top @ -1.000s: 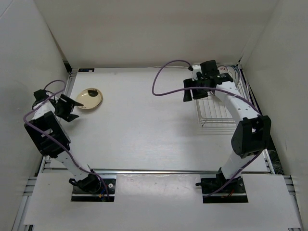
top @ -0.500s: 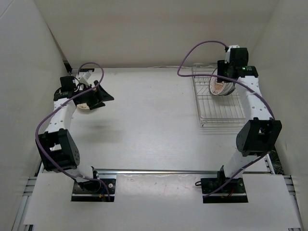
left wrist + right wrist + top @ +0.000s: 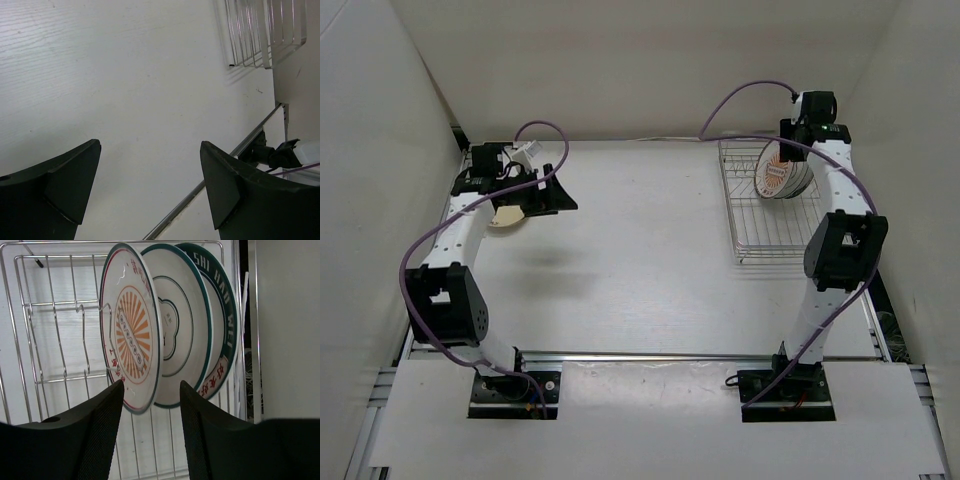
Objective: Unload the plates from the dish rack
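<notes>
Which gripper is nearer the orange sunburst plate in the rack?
Right. The right gripper is at the orange sunburst plate; the left gripper is across the table, by the cream plate.

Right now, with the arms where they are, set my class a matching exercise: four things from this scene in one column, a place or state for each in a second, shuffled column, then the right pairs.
Column one
1. left gripper
2. orange sunburst plate
3. cream plate
4. dish rack

Column two
A. lying flat on the table, left side
B. standing upright between the rack's wires
C. open, holding nothing
D. silver wire, on the table's right side

Pairs: 1-C, 2-B, 3-A, 4-D
</notes>
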